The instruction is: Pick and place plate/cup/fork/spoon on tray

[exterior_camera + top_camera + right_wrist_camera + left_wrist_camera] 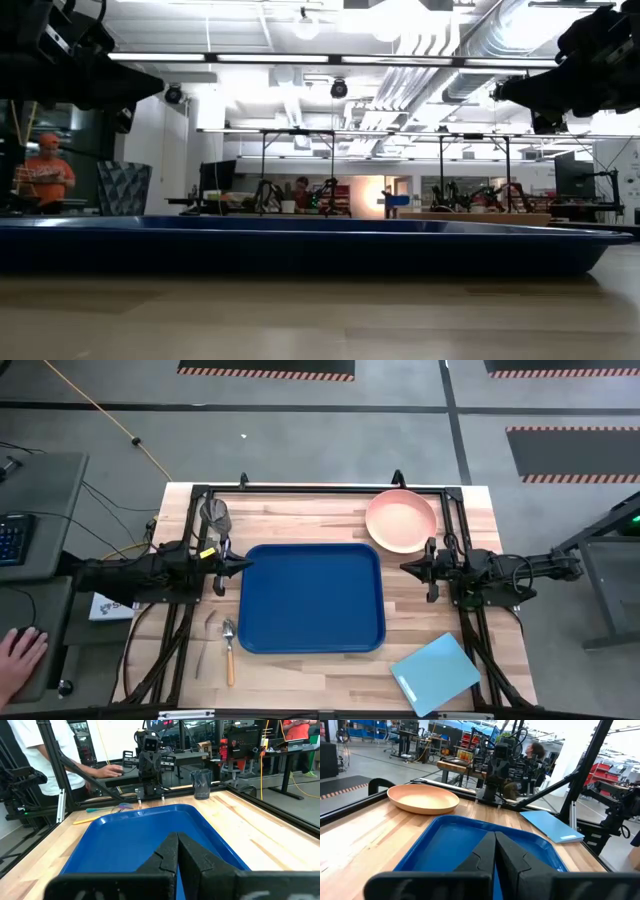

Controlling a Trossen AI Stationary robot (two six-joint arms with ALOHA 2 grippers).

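On table, bare tray (310,598)

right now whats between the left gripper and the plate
In the high view, the tray's far-left corner and bare wood lie between the left gripper and the plate. The left wrist view agrees.

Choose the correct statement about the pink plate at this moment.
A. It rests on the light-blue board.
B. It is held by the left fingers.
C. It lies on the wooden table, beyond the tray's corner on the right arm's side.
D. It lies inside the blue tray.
C. In the high view the plate sits on bare wood, outside the rim of the tray.
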